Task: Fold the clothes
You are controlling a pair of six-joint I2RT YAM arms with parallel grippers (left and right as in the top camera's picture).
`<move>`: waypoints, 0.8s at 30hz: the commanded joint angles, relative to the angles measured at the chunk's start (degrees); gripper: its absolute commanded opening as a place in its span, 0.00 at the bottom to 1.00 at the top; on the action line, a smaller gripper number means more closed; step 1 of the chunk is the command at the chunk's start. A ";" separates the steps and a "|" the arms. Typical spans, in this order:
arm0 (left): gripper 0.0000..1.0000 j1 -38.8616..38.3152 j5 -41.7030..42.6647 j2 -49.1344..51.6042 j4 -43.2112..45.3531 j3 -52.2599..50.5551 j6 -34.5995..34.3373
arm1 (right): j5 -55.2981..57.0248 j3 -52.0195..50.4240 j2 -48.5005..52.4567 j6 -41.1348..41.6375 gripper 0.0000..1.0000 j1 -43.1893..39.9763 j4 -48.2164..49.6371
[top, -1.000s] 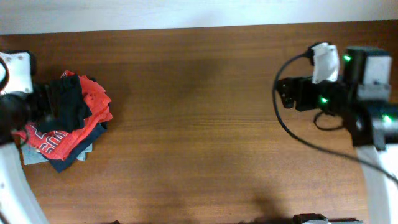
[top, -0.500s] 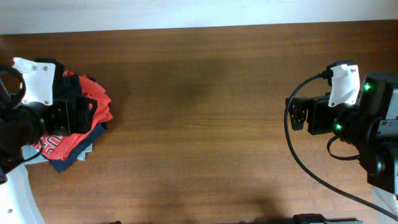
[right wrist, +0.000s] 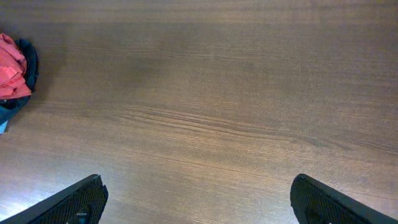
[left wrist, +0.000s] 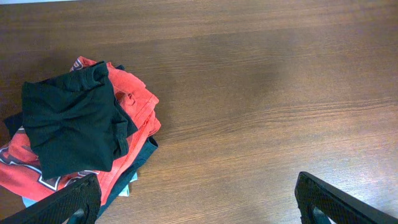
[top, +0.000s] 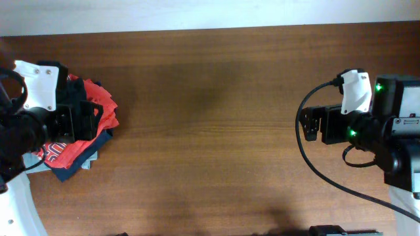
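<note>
The clothes [left wrist: 73, 124], one plain near-black garment, lie folded in a rough rectangle on top of a pile at the table's left end. In the overhead view my left arm hides most of the garment. My left gripper [left wrist: 202, 208] hovers above the table just right of the pile, open, with nothing between its fingers [left wrist: 69, 204]. In the overhead view the left gripper [top: 84, 117] sits over the pile. My right gripper [right wrist: 202, 208] is open and empty over bare wood at the right, far from the pile, and shows in the overhead view as well [top: 311, 124].
Under the dark garment lies a red shirt [left wrist: 134, 102] with white lettering, over grey and navy folded garments [top: 65, 172]. The pile's edge [right wrist: 15, 65] shows at the left of the right wrist view. The brown wooden table [top: 210, 131] ends at a pale wall at the back.
My left arm has swung right and now covers the dark garment in the overhead view. My right arm moved toward the front and then edged left.
</note>
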 commanded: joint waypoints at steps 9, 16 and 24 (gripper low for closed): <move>0.99 -0.22 0.98 0.15 0.11 0.13 1.03 | 9.31 0.39 -15.63 -3.80 0.99 -0.07 1.07; 0.99 -0.22 0.98 0.15 0.11 0.13 1.03 | 16.20 -13.53 -28.76 -4.00 0.99 -0.07 13.70; 0.99 -0.22 0.96 0.15 0.11 0.13 1.03 | 14.36 -39.32 -43.06 -3.76 0.99 -0.07 22.36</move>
